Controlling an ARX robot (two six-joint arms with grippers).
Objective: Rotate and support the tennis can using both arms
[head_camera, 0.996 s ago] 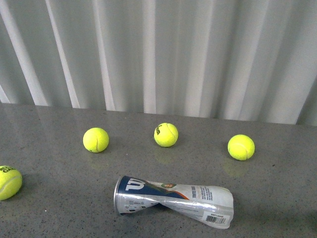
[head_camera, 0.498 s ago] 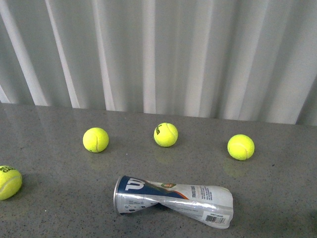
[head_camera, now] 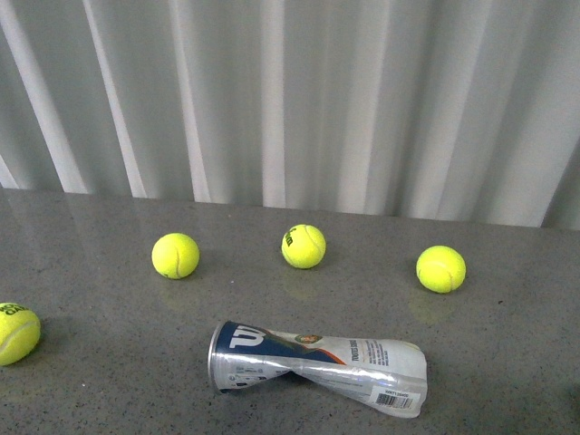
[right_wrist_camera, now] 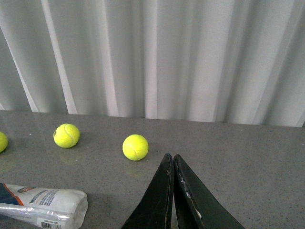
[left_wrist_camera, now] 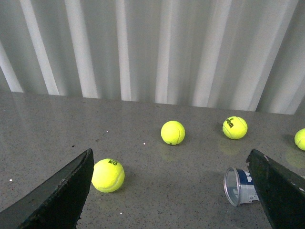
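The tennis can (head_camera: pixel 317 362) lies on its side on the grey table, crushed and twisted in the middle, its open mouth to the left. Neither arm shows in the front view. In the left wrist view the can's open mouth (left_wrist_camera: pixel 238 186) lies close to one black finger (left_wrist_camera: pixel 281 188) of my left gripper (left_wrist_camera: pixel 171 157), which is open and empty. In the right wrist view my right gripper (right_wrist_camera: pixel 172 156) is shut and empty, with the can's white end (right_wrist_camera: pixel 47 205) off to one side and apart from it.
Several yellow tennis balls lie on the table: three in a row behind the can (head_camera: pixel 176 256) (head_camera: pixel 304 246) (head_camera: pixel 441 269) and one at the left edge (head_camera: pixel 16 333). A white pleated curtain (head_camera: pixel 290 100) hangs behind the table.
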